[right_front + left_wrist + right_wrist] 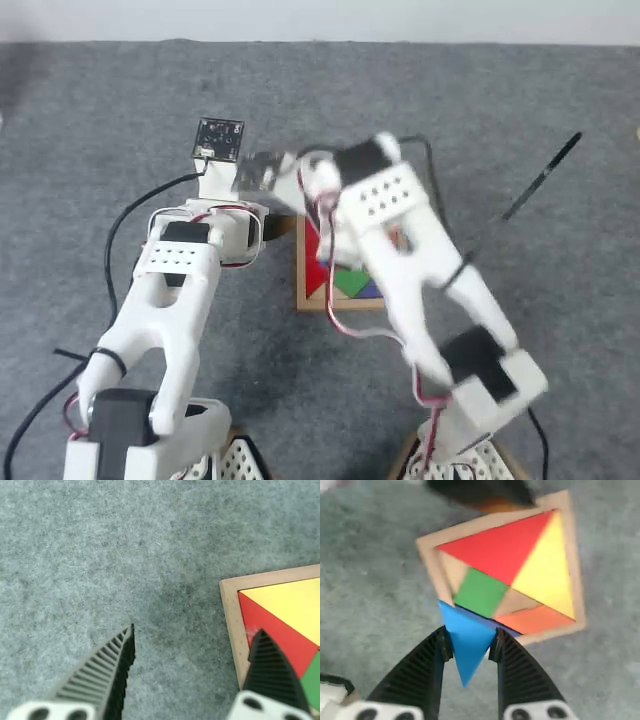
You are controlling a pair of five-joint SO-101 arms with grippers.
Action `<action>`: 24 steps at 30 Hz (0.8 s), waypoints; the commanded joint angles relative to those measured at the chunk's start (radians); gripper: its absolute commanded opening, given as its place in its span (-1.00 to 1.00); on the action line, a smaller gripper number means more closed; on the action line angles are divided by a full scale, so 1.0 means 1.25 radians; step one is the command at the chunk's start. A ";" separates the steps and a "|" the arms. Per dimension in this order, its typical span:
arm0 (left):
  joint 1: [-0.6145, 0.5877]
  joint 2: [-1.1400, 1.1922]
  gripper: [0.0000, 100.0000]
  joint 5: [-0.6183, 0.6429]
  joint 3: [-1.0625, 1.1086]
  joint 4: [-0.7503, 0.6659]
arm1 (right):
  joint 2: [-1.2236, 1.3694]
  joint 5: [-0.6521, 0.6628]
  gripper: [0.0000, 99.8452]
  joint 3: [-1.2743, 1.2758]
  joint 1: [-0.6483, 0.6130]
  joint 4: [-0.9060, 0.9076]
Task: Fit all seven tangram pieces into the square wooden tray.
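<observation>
The square wooden tray (426,555) lies on grey carpet. It holds a red triangle (500,550), a yellow triangle (547,575), a green square (480,592) and an orange piece (535,620), with bare wood between them. My right gripper (469,637) hangs above the tray's edge, shut on a blue triangle (467,645). A dark blue strip shows under that triangle. My left gripper (195,630) is open over the carpet at a tray (230,610) corner, one fingertip (265,655) over the red triangle (280,630). In the high view the right arm (420,250) covers most of the tray (305,300).
Grey carpet spreads all around the tray. The left arm (175,270) stands just left of the tray, close to the right arm's wrist. A black cable (540,180) runs across the carpet at the right. A dark blurred shape (480,492) sits beyond the tray's far side.
</observation>
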 commanded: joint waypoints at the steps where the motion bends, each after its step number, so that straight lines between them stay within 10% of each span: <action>1: -0.002 -0.005 -0.31 -0.006 -0.006 -0.017 | -0.074 -0.048 -0.98 0.200 -0.040 -0.149; 17: -0.005 -0.006 -0.31 -0.006 -0.007 -0.015 | -0.071 -0.083 -0.98 0.442 -0.040 -0.521; 24: -0.304 -0.009 -0.30 0.076 -0.177 0.080 | -0.074 -0.113 -0.98 0.465 -0.047 -0.541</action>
